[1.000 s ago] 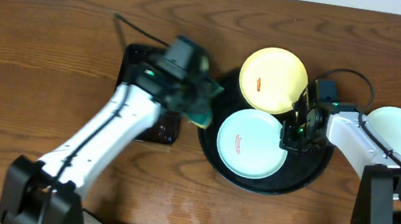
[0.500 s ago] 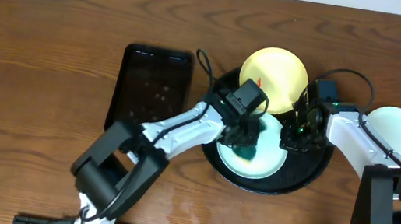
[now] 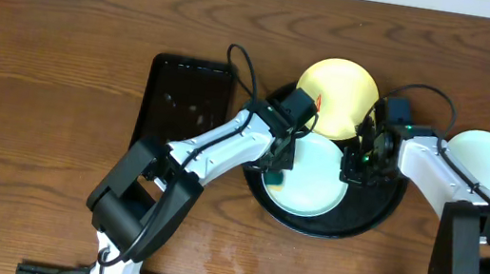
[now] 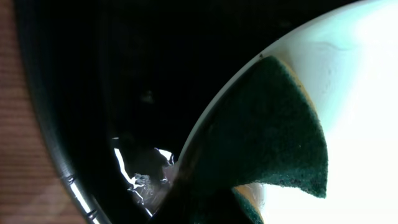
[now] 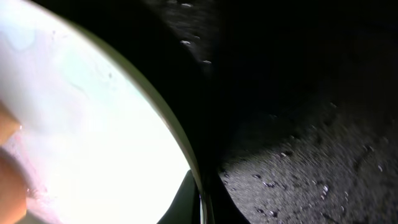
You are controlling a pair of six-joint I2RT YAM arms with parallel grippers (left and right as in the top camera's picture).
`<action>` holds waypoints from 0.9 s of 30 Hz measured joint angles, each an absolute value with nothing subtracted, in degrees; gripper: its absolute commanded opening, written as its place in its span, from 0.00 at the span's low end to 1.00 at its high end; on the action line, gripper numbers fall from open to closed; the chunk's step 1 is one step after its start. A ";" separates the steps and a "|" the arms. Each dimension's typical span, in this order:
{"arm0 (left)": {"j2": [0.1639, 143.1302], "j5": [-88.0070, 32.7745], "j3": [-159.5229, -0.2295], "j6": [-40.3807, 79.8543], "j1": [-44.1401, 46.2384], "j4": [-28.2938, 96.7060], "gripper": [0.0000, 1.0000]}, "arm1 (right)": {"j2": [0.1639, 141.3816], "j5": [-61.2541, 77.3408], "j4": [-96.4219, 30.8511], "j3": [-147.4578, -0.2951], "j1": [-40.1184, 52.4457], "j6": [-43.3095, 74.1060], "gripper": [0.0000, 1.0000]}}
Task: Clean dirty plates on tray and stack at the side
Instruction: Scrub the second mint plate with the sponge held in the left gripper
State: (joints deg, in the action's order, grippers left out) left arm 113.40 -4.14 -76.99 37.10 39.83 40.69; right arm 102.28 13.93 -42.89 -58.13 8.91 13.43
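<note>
The round black tray (image 3: 379, 212) holds a pale mint-green plate (image 3: 316, 178), with a pale yellow plate (image 3: 340, 93) bearing a red smear resting on its far rim. My left gripper (image 3: 276, 166) is shut on a dark green sponge (image 4: 273, 124) pressed on the mint plate's left edge (image 4: 360, 81). My right gripper (image 3: 357, 165) is shut on that plate's right rim; in the right wrist view (image 5: 198, 202) one finger (image 5: 183, 199) lies over the plate (image 5: 93, 118). A second mint-green plate (image 3: 489, 164) sits on the table at the right.
A rectangular black tray (image 3: 182, 104) lies left of the round tray on the brown wooden table. The tray floor is wet and speckled in the right wrist view (image 5: 298, 143). Both arms crowd the round tray from either side.
My left arm swung from the rectangular tray onto the mint plate with the sponge, then swept to its left edge. The red smear on that plate no longer shows. The right arm stayed put.
</note>
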 measured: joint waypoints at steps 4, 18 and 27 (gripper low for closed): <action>113.43 -2.00 -76.99 36.77 40.42 39.29 0.08 | 102.28 14.20 -42.83 -58.15 9.26 13.63 0.01; 115.09 -23.29 -75.81 36.18 42.72 23.90 0.08 | 102.28 13.43 -42.83 -58.13 9.23 14.04 0.01; 114.96 -18.39 -76.18 32.62 43.70 30.28 0.08 | 102.28 13.50 -42.87 -58.15 9.23 14.04 0.01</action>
